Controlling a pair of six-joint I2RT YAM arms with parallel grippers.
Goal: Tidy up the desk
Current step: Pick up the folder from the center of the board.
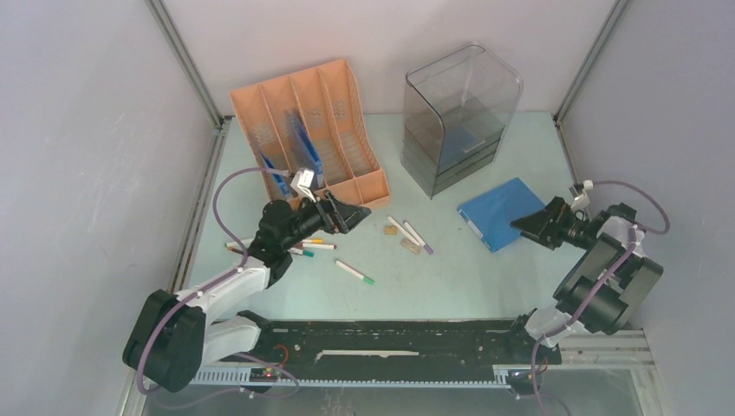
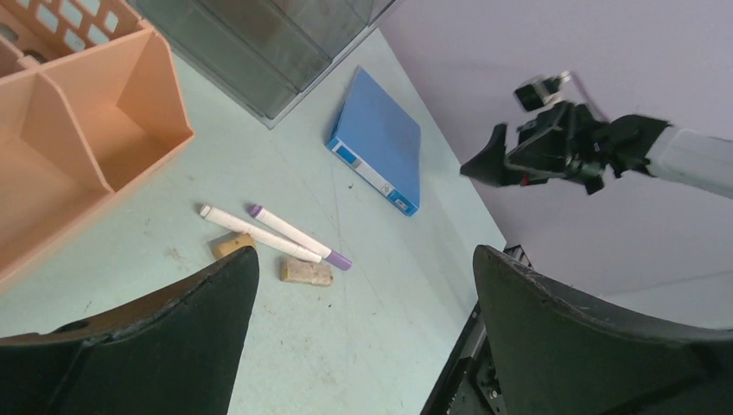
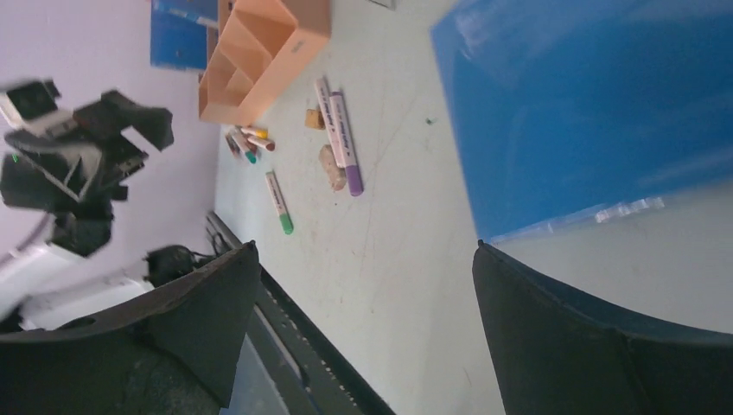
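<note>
Right pincer [image 1: 522,223]: jaws wide, nothing held, hovering at the near right corner of the blue folder [image 1: 498,212]. Its wrist view looks down on the folder's edge, with bare table beside it. Left pincer [image 1: 355,218]: also wide and empty, off the surface just in front of the orange file rack [image 1: 322,130]. It points toward a pair of white markers [image 1: 414,233] and two cork-like bits [image 1: 409,247]. More markers [image 1: 312,246] lie by the left arm, and one green-tipped marker [image 1: 354,272] lies apart, nearer the front. The table [image 1: 451,290] is the pale green surface under everything. Loose stuff sits across its middle; the rack and the clear grey drawer unit [image 1: 455,121] stand at the back.

Likely step: the right arm is going for the folder. It lies flat, so a straight top-down pinch probably gets nothing. Better to put one finger past the free edge and the other on the cover, then close on that edge. Keep the wrist low and angled, and go slow so the folder doesn't skid toward the drawer unit. The rack holds blue items [image 1: 305,149] standing in its slots, so a free slot there looks like the goal. The left arm should keep out of the middle, or take markers one at a time across the barrel. Risk: the arms meeting over the cork bits.
</note>
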